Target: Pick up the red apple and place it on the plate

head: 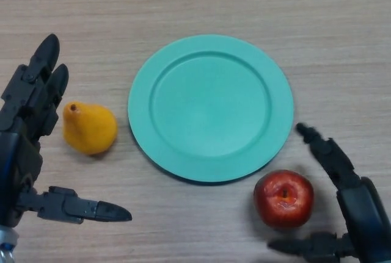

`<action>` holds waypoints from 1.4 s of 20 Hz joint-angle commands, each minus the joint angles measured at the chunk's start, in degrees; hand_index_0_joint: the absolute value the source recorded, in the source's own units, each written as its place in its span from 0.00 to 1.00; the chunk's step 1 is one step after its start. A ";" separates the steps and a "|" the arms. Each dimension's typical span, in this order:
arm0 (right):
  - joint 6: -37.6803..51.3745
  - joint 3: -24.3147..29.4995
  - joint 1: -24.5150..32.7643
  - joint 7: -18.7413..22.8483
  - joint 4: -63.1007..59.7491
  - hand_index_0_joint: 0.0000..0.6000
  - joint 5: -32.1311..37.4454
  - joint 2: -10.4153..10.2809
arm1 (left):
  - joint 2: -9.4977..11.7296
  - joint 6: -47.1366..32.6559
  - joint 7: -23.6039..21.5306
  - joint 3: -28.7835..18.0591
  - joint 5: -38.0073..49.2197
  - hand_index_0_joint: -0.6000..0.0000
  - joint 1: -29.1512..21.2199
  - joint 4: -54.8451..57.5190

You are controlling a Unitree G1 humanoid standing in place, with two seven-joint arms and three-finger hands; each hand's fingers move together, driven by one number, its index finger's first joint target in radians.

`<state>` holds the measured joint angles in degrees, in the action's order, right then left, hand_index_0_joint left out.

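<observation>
A red apple [284, 198] sits on the table just below the right rim of a round teal plate [211, 108], which holds nothing. My right hand [360, 205] is open beside the apple on its right, fingers reaching up past it and the thumb stretched out below it, not touching it. My left hand [27, 129] is open at the left edge, fingers pointing up and thumb stretched right along the table.
A yellow pear [89, 128] lies on the table between my left hand and the plate. The wooden table [201, 0] stretches beyond the plate.
</observation>
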<state>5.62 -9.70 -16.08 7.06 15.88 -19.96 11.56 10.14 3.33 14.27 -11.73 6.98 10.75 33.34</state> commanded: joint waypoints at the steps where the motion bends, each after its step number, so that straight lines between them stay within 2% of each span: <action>1: 6.34 0.68 1.42 4.17 1.61 1.00 2.22 0.67 | 1.40 -8.44 -0.90 -2.21 0.88 1.00 -0.81 3.29; 5: 5.71 0.68 0.59 2.66 3.38 1.00 3.54 0.67 | 1.32 -8.17 -1.29 -0.98 0.09 1.00 -1.02 3.54; 7: 3.69 1.36 0.29 0.00 7.12 1.00 4.14 1.29 | 1.24 -8.17 -1.41 0.43 -0.47 1.00 -0.83 3.49; 10: -3.53 2.92 1.76 -4.33 15.51 1.00 5.33 1.02 | 1.40 -7.01 -2.02 1.57 -0.34 1.00 -1.21 4.20; 13: -10.30 3.27 8.13 -8.89 20.82 1.00 4.38 0.27 | 1.59 -6.61 -1.72 2.20 0.00 1.00 -1.24 4.77; 15: -16.36 1.70 14.36 -9.93 22.33 1.00 4.27 -0.42 | 1.68 -6.49 -1.51 2.14 0.63 1.00 -1.38 4.91; 18: -22.57 -2.95 23.19 -7.36 20.95 1.00 4.98 -0.65 | 1.40 -7.53 -1.40 2.35 1.38 1.00 -0.72 4.39; 21: -24.45 -7.25 31.29 -1.82 14.09 1.00 8.60 -0.67 | 1.43 -7.24 -1.05 1.31 3.37 1.00 0.21 5.32; 25: -22.95 -9.79 37.90 3.47 4.75 1.00 15.67 -0.68 | 1.01 -7.41 -0.72 -2.81 5.13 1.00 0.31 5.92; 28: -19.02 -11.37 40.22 5.00 -3.22 1.00 16.25 -0.68 | 0.79 -7.64 -1.09 -3.77 5.27 1.00 0.61 5.27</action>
<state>-22.26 -22.30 21.33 9.98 8.81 -3.93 10.91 10.04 3.29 14.11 -13.14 10.36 11.90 35.59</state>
